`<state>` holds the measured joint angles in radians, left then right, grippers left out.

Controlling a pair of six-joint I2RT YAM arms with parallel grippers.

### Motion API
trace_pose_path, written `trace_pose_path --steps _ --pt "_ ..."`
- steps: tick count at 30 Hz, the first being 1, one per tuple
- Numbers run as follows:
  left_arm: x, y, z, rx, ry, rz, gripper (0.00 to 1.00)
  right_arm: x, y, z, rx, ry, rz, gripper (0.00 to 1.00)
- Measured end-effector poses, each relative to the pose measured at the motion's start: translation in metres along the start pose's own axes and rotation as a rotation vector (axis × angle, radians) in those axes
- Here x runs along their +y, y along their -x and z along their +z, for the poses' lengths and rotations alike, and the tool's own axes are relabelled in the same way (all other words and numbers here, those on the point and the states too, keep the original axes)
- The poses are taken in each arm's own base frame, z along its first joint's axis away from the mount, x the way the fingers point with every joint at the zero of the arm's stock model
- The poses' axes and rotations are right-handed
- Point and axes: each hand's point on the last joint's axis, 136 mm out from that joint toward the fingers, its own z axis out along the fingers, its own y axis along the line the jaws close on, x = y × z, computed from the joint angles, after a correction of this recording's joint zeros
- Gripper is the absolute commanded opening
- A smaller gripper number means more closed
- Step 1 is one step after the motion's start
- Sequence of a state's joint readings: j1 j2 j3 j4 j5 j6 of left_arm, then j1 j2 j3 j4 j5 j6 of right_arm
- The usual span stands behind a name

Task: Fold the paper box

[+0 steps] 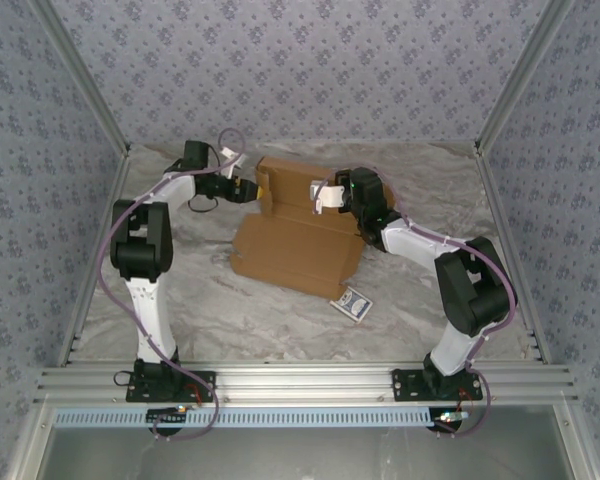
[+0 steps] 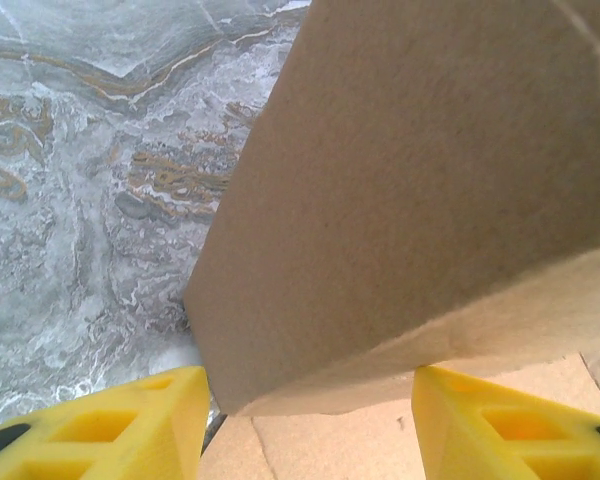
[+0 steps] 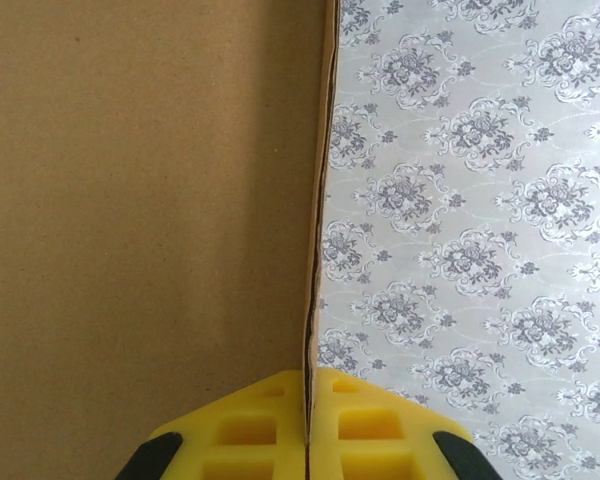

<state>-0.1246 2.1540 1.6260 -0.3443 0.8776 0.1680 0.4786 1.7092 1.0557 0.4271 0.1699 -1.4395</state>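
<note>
The right hand (image 3: 307,425) is clamped shut on the paper box (image 1: 298,240). In the wrist view a thin upright cardboard edge is pinched between its yellow fingers (image 3: 250,435), with the brown panel to the left and the patterned wall (image 3: 460,200) to the right. From above, the right arm is seen bent at the elbow, its wrist turned in toward the box's raised rear part. The left hand (image 1: 255,187) is held level at the rear left corner of the box. Its fingers (image 2: 110,430) are set apart on either side of a raised flap; whether they touch it cannot be told. The box is laid partly folded on the marbled bench (image 1: 180,300), between the two arms. A small blue card (image 1: 352,303) is seen just beside its near right corner.
</note>
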Motion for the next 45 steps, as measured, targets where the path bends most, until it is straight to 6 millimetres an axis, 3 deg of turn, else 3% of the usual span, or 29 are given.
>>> trace_pose_path --steps 12,31,45 --pt "0.003 0.004 0.003 -0.071 0.038 0.02 0.51 0.0 0.002 0.0 0.005 -0.029 -0.045 0.0" --pt "0.003 0.012 0.003 -0.146 0.231 0.134 0.49 0.002 0.008 -0.002 0.009 -0.072 -0.083 0.0" --pt "0.01 0.024 0.007 -0.187 0.348 0.12 0.45 0.003 0.008 -0.002 0.008 -0.069 -0.079 0.0"
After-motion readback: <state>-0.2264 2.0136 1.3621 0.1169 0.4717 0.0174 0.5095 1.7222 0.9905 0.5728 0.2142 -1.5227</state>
